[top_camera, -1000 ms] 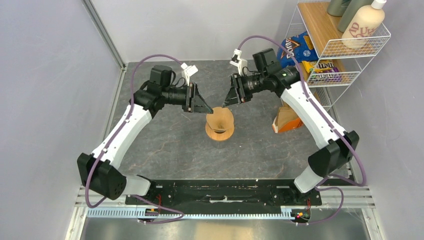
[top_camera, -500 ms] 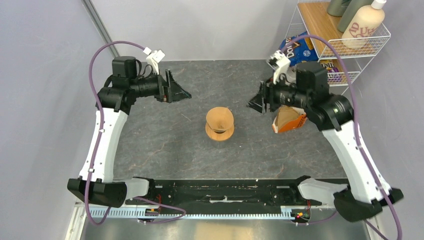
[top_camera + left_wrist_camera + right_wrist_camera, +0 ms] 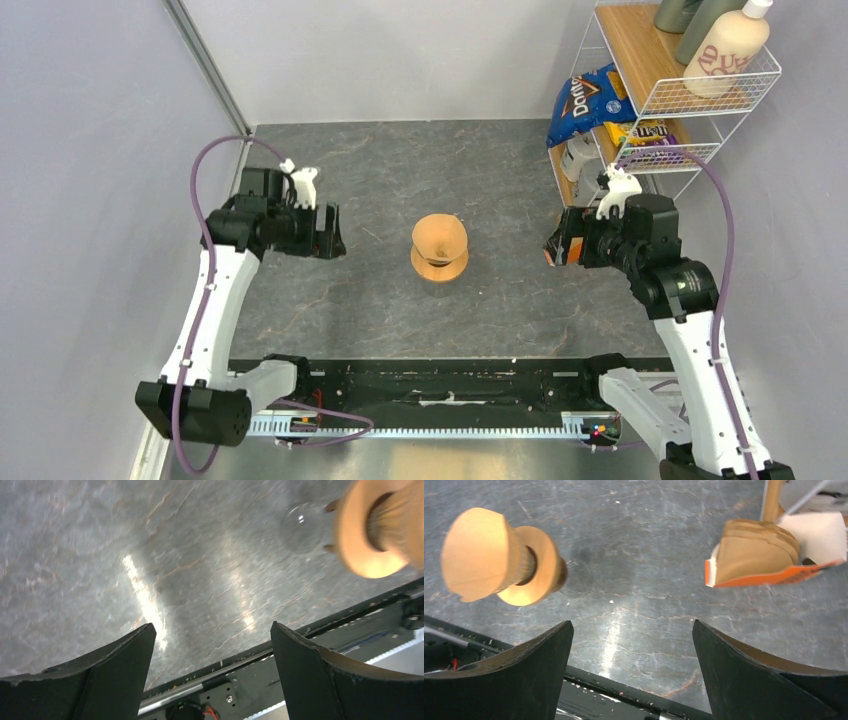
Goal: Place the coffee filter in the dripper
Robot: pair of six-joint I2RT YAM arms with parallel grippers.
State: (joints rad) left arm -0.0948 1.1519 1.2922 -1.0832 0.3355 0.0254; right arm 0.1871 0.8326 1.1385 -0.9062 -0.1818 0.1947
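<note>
We see the coffee filter point(image 3: 439, 234) seated in the dripper point(image 3: 439, 266) at frame centre. Left gripper point(image 3: 330, 232) mid-left and right gripper point(image 3: 560, 246) mid-right sit well apart from it, fingers spread, empty. We judge the task done, nothing left.

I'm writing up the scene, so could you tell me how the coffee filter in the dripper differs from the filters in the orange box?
The coffee filter is one sheet, opened out in the dripper; the boxed filters are a layered stack in their orange box. The coffee filter stands at the table's middle; the boxed filters lie near its right edge. Both are the same tan paper.
</note>
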